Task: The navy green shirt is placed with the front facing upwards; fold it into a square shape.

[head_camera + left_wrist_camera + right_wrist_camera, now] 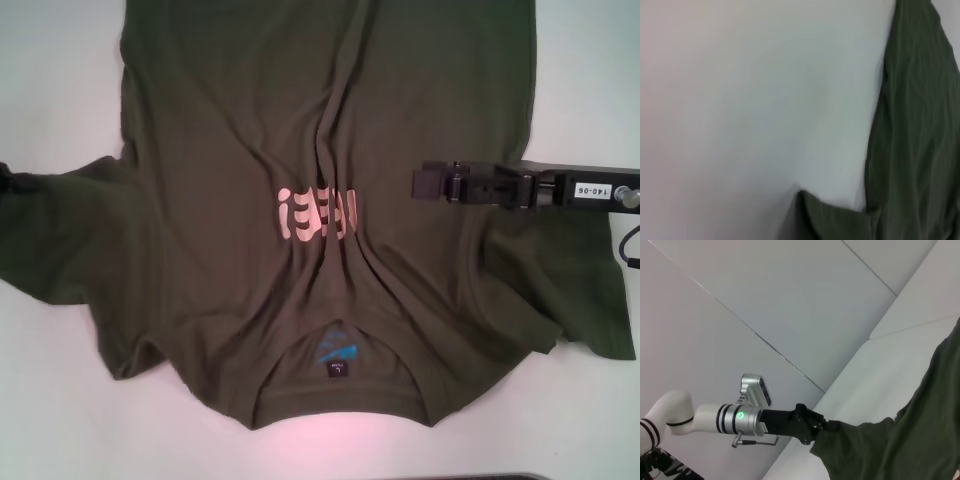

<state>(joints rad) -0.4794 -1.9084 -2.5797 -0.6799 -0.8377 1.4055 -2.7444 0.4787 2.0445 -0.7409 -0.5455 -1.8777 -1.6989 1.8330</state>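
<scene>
- The navy green shirt (300, 200) is spread face up across the white table (60, 420), collar toward the near edge; no fold is made.
- The left gripper (815, 427) is closed on the left sleeve hem at the left edge.
- The right gripper (432, 184) is held over the right shoulder; its opening cannot be told.

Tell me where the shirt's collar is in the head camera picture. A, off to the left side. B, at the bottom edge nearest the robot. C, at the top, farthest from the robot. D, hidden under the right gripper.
B: the navy green shirt lies with its collar and blue neck label at the bottom of the head view, while the right gripper hovers higher up over the shirt's right side.
</scene>
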